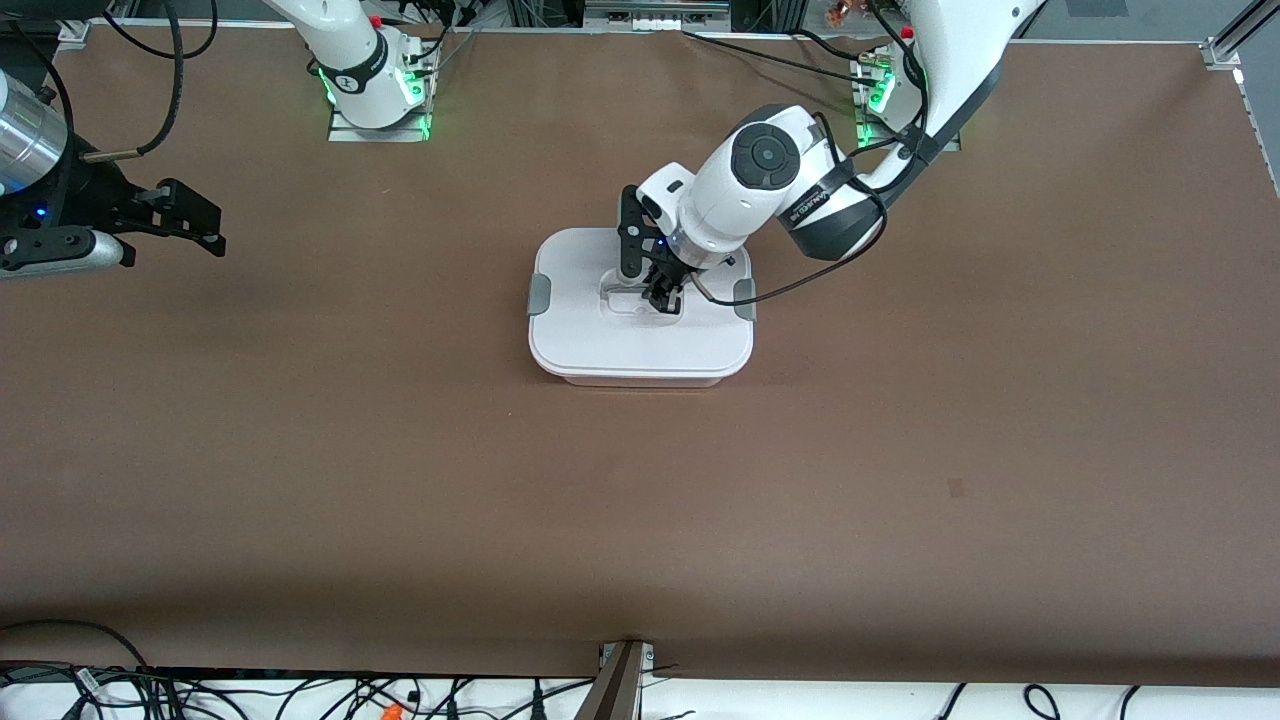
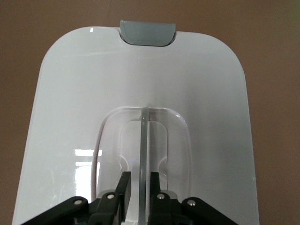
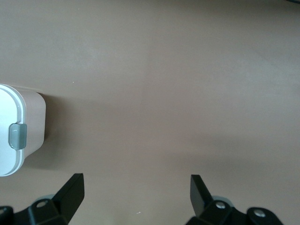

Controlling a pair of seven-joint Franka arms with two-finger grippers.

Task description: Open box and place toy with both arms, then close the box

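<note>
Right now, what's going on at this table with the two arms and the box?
The left gripper is down on the box, its fingers standing on either side of the grey handle in the lid's recess, a small gap showing on each side. The lid is on the box. The right gripper waits open over the table toward the right arm's end. No toy is in view.

My arms (image 1: 760,180) are white with dark grey joints, black cables, green lights at the bases, and black two-finger grippers (image 1: 662,296).
</note>
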